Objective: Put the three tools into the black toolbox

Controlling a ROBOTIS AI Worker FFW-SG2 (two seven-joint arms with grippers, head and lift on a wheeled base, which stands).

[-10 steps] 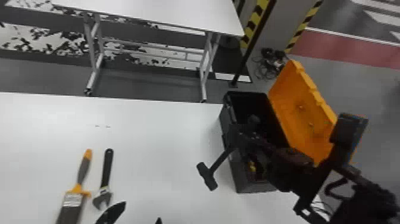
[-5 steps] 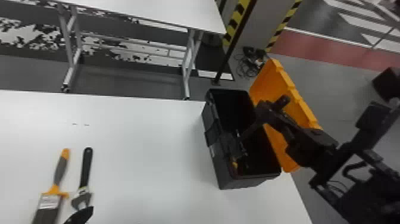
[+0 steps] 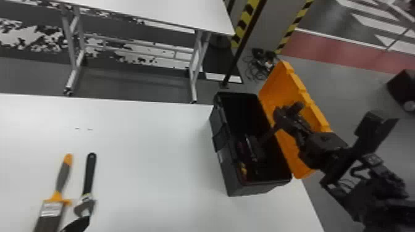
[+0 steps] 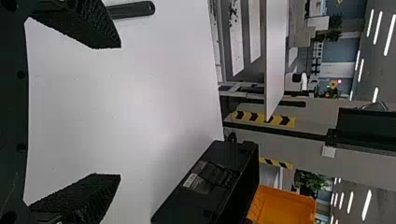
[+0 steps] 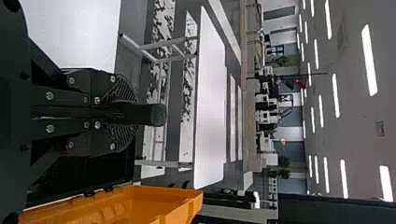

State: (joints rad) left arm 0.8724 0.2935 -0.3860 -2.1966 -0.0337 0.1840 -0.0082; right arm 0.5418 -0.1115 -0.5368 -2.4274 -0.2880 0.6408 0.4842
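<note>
The black long-handled hammer [image 5: 156, 115] slants head-down into the black plastic toolbox [image 3: 230, 172], clamped in the right gripper [image 5: 133, 114]; loosed at that tilt, it might snag the rim. The left gripper [image 4: 120, 111] hangs open near the black-handled steel wrench [image 3: 89, 172]

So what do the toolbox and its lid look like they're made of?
The toolbox looks like black moulded plastic, slightly shiny, judging by its rounded edges. The lid seems to be matte orange plastic, with the notched edge of a moulding, though painted metal can't be ruled out.
</note>
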